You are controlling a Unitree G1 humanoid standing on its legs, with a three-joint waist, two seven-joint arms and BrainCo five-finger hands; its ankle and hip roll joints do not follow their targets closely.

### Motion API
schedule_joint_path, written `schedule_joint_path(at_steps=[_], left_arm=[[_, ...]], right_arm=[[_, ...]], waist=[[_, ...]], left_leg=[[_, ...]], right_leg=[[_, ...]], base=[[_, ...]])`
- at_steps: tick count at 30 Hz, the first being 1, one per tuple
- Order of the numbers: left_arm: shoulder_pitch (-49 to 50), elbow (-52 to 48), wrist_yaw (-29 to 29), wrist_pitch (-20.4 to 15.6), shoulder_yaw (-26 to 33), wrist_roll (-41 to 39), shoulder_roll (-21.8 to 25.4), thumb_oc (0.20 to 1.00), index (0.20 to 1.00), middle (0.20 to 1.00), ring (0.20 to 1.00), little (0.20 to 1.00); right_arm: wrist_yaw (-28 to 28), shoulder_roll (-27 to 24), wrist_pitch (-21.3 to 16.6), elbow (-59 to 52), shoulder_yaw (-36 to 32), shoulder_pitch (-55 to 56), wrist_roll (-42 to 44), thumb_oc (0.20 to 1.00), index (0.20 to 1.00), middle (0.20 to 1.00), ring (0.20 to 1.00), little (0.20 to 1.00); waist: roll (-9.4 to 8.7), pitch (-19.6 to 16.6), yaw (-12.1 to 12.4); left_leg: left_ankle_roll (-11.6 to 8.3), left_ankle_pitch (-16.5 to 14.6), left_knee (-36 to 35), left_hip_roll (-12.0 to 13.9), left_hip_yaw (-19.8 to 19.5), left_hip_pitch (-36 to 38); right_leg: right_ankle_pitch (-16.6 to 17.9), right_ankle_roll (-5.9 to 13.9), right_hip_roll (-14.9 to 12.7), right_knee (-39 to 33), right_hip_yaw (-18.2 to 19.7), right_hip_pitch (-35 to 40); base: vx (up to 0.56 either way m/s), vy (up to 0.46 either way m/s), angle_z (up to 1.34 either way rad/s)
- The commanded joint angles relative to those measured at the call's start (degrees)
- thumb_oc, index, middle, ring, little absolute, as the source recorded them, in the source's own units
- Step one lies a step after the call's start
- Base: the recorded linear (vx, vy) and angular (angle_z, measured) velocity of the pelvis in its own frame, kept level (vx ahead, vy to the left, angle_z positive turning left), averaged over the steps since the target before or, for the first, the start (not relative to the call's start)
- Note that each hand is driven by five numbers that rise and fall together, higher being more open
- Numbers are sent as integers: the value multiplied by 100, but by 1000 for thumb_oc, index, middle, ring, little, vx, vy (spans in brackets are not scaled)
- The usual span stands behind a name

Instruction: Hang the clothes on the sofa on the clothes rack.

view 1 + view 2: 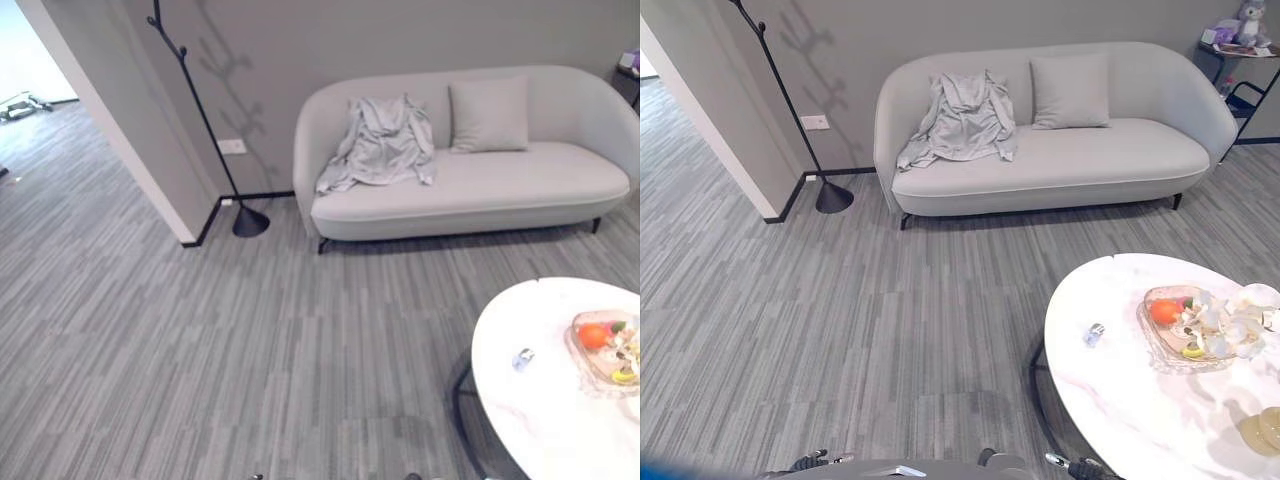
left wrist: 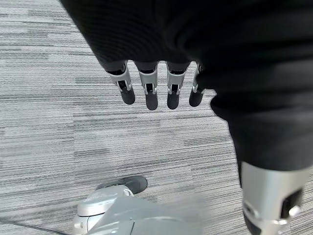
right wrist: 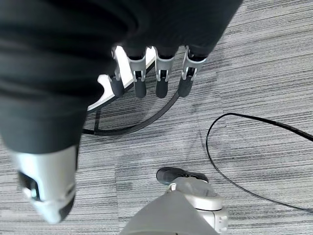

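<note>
Two hands hang low over the striped grey carpet, neither touching anything: the left hand (image 2: 161,58) shows its fingers (image 2: 149,93) straight and slack with nothing between them and the thumb, and the right hand (image 3: 146,44) is the same, fingers (image 3: 161,81) relaxed and empty above the carpet beside the dark base ring under the counter. Farther out, the round white marble counter (image 1: 1120,390) carries a shallow dish of fruit (image 1: 1185,325) and a small clear object (image 1: 1094,334) near its left edge. Across the floor stands the pale grey sofa (image 1: 1060,160) against the wall, with a square cushion (image 1: 1070,92) leaning on its backrest. The light grey garment (image 1: 962,120) lies draped over the sofa's backrest and seat at the end nearest the clothes rack (image 1: 205,120), a thin black pole with short pegs and a round foot, standing just beside that sofa arm by the wall corner.
</note>
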Motion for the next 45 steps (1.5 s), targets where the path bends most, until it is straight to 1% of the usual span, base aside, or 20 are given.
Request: schedule_joint_path(at_steps=[1, 7, 30, 36, 43, 45], left_arm=[[-240, 38, -44, -126, 46, -119, 134, 1000, 1000, 1000, 1000, 1000], [-263, 47, 55, -128, 101, -159, 130, 1000, 1000, 1000, 1000, 1000], [-289, 80, 13, -122, 10, -47, 122, 1000, 1000, 1000, 1000, 1000], [-306, 86, 32, -114, 22, -4, 139, 1000, 1000, 1000, 1000, 1000], [-312, 70, 28, -118, 17, -1, 164, 1000, 1000, 1000, 1000, 1000], [-326, 75, 30, -116, 19, 1, 176, 1000, 1000, 1000, 1000, 1000]], right_arm=[[6, -45, -82, 99, 348, -295, -89, 1000, 1000, 1000, 1000, 1000], [-16, -17, -75, 102, 352, -300, -96, 1000, 1000, 1000, 1000, 1000], [-4, -59, -75, 74, 447, -345, -206, 1000, 1000, 1000, 1000, 1000], [-12, -62, -53, 86, 462, -360, -259, 1000, 1000, 1000, 1000, 1000], [-1, -63, -27, 89, 451, -388, -245, 1000, 1000, 1000, 1000, 1000], [2, -57, -21, 81, 460, -398, -265, 1000, 1000, 1000, 1000, 1000]], waist=[[-319, 30, -47], [-332, 29, -31], [-330, -2, -7], [-332, 11, -3], [-340, 58, 16], [-335, 86, 27]], left_leg=[[-297, 128, -619, 136, -524, 345], [-298, 126, -619, 139, -539, 346], [-296, 68, -619, 151, -545, 375], [-267, 61, -619, 121, -554, 345], [-184, 41, -619, 37, -545, 252], [-133, 38, -619, -5, -542, 182]], right_leg=[[456, 733, -463, -1058, 38, 854], [442, 738, -471, -1058, 22, 865], [409, 748, -494, -1058, -8, 892], [438, 775, -532, -1058, 3, 848], [509, 824, -601, -1058, 79, 741], [549, 858, -639, -1058, 134, 658]], base=[[6, -1, 7], [2, -1, 1], [2, -1, 0], [1, 31, 0], [-2, 62, -2], [-21, 80, -7]])
